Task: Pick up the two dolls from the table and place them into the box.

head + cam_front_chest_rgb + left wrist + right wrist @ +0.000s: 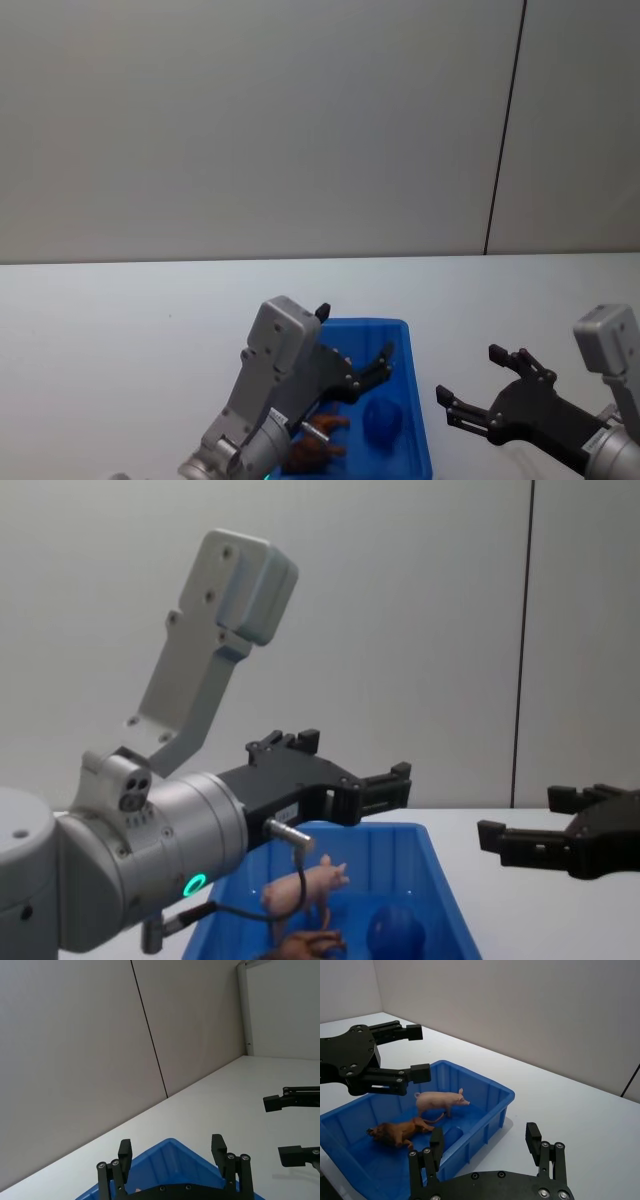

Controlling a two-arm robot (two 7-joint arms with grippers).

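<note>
Inside the box, the pig is standing and the lion is lying, both near its middle. Left gripper is hovering spread above; right gripper is idling spread beside. Lowering could knock the wall.

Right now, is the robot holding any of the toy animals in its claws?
No. The left gripper and right gripper are open and empty. The pig and lion are in the blue box.

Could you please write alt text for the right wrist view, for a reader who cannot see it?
A pink pig stands and a brown lion lies inside a blue box on a white table. The open left gripper hovers above the box; the open right gripper is beside it.
</note>
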